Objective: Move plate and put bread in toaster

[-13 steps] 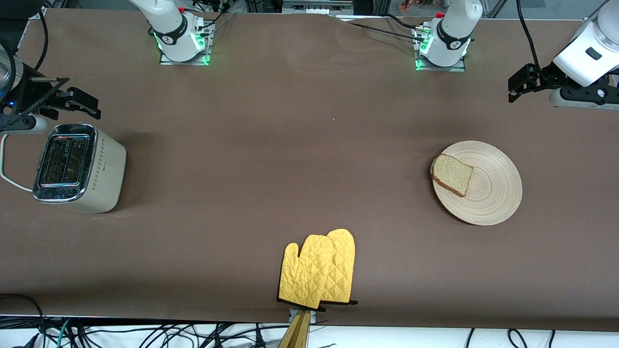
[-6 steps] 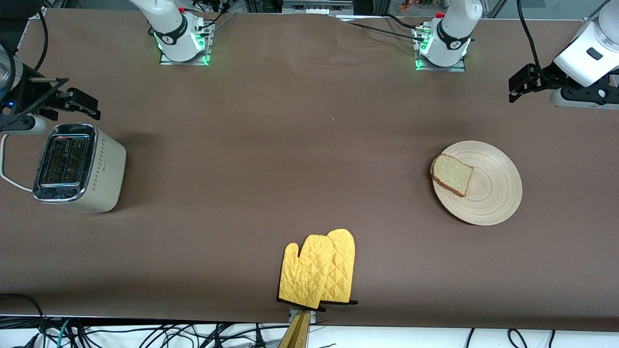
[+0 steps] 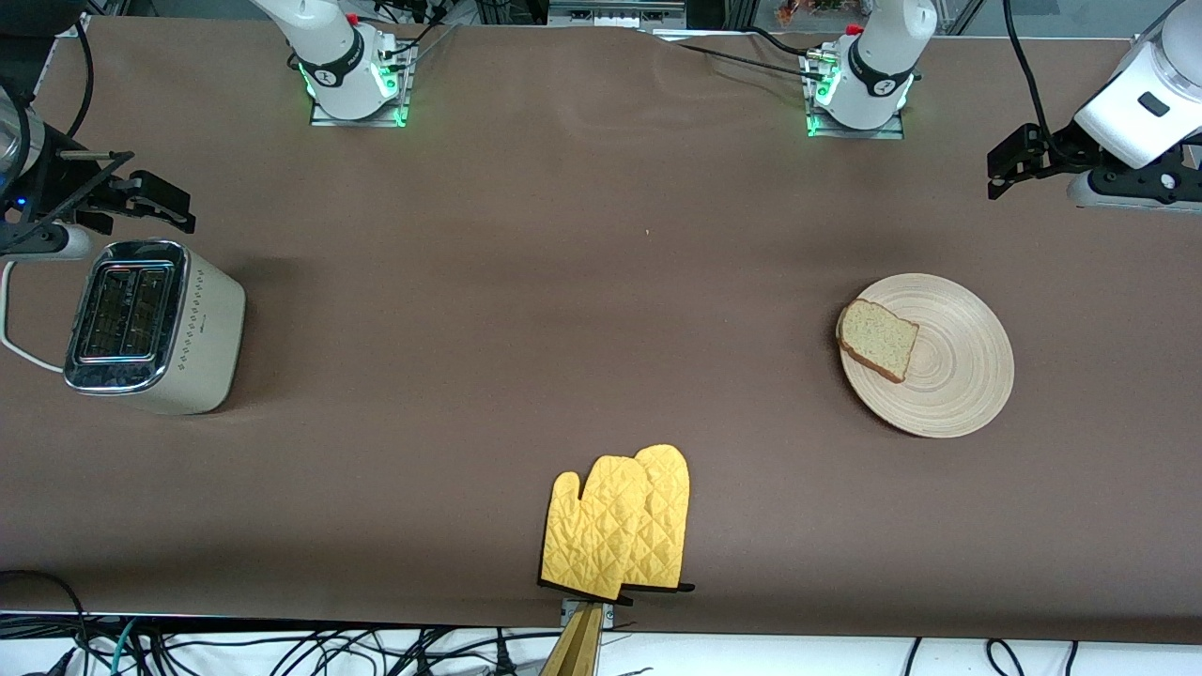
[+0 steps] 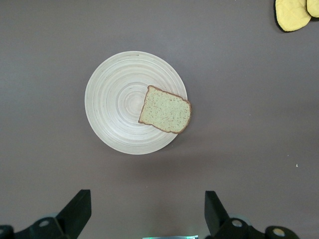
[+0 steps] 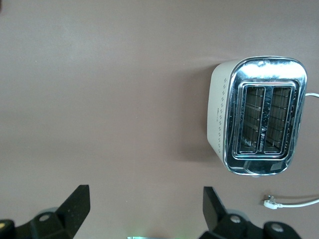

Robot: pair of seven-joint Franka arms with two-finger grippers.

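Note:
The pale wooden plate (image 3: 948,376) lies on the brown table toward the left arm's end. The bread (image 3: 877,339) lies flat on the plate's rim on the side toward the right arm's end. Both also show in the left wrist view: the plate (image 4: 117,117) and the bread (image 4: 165,110). The cream toaster (image 3: 155,324) stands at the right arm's end with both slots empty; it also shows in the right wrist view (image 5: 259,117). My left gripper (image 3: 1012,167) is open and empty, high over bare table beside the plate (image 4: 148,211). My right gripper (image 3: 155,199) (image 5: 144,209) is open and empty, up beside the toaster.
A pair of yellow oven mitts (image 3: 620,530) lies at the table's edge nearest the front camera, midway along it; they also show in the left wrist view (image 4: 294,12). The toaster's white cord (image 3: 14,329) loops off at the right arm's end, and its plug (image 5: 271,200) lies on the cloth.

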